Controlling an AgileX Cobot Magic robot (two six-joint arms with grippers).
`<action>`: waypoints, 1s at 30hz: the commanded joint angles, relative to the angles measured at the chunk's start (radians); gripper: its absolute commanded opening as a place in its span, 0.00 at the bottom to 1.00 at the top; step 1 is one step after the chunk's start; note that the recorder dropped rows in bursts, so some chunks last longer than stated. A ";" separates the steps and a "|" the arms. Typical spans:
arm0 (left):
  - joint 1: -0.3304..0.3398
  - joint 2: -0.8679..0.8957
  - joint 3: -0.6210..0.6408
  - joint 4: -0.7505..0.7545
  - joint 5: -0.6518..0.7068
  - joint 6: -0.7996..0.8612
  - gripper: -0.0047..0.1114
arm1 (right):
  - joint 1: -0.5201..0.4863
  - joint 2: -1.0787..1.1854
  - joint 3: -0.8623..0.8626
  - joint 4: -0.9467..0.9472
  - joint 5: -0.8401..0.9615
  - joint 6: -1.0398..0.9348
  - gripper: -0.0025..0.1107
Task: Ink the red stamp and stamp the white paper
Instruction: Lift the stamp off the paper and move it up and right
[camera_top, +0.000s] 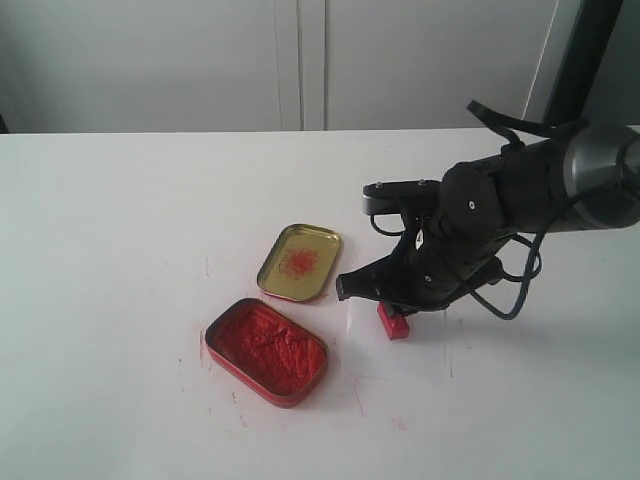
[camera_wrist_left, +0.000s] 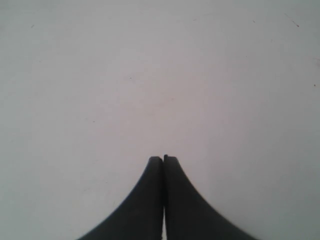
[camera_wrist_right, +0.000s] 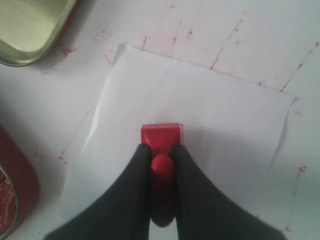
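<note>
Red stamp (camera_wrist_right: 161, 137) on white paper (camera_wrist_right: 227, 125)

The matte-black right arm (camera_top: 500, 200) has chunky rounded joints; toward three o'clock in the exterior view it meets a smooth grey metal cylinder (camera_top: 600, 165). Thin black cables (camera_top: 517, 300) loop off it, and a flat black bracket (camera_top: 400, 190) carries small silvery screws. The right gripper (camera_wrist_right: 162, 150) and left gripper (camera_wrist_left: 163, 159) have matte-black fingers, broad-rooted and curving to narrow tips.
</note>
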 joint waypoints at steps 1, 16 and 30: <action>-0.010 -0.004 0.007 -0.003 0.000 -0.003 0.04 | -0.007 -0.028 0.002 0.005 -0.014 -0.011 0.02; -0.010 -0.004 0.007 -0.003 0.000 -0.003 0.04 | -0.030 -0.118 -0.002 0.046 -0.007 -0.048 0.02; -0.010 -0.004 0.007 -0.003 0.000 -0.003 0.04 | -0.210 -0.107 -0.010 0.603 0.014 -0.528 0.02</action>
